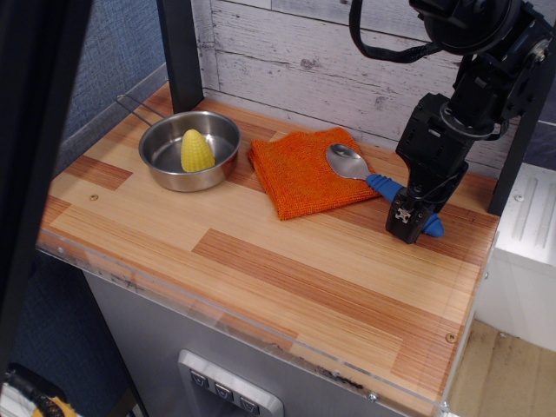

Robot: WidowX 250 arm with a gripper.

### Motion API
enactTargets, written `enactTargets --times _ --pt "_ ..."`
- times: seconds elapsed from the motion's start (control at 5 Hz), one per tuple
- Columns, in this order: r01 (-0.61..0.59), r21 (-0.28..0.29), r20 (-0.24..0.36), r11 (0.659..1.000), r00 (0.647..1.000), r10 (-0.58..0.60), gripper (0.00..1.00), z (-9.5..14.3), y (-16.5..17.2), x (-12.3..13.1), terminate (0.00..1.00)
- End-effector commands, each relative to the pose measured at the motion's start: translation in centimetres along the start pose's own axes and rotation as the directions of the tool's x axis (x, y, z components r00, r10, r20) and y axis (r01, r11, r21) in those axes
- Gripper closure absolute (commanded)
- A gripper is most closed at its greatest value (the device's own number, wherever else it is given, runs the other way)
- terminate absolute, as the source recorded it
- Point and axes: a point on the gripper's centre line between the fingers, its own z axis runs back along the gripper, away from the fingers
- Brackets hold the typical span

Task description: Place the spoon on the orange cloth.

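Note:
The spoon (349, 162) lies with its silver bowl on the right part of the orange cloth (306, 173). Its blue handle (382, 184) runs right and forward onto the wooden table. My black gripper (407, 228) stands low over the far end of the handle, fingers pointing down at the table. The blue tip of the handle (433, 228) shows just right of the fingers. The jaws are wide open and do not carry the spoon.
A round steel pan (190, 149) with a yellow corn cob (196, 151) in it stands left of the cloth. A black post (181, 52) rises behind the pan. The plank wall runs along the back. The table's right edge (486, 261) is close to the gripper.

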Motion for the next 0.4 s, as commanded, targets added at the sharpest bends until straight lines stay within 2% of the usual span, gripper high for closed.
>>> enactTargets --times 0.0,0.2 --pt "-0.033 -0.111 -0.011 0.993 0.999 0.032 0.0 4.0 0.1 0.3 0.0" --pt "-0.051 -0.126 -0.018 0.991 0.999 0.049 0.0 5.7 0.6 1.3 0.0"
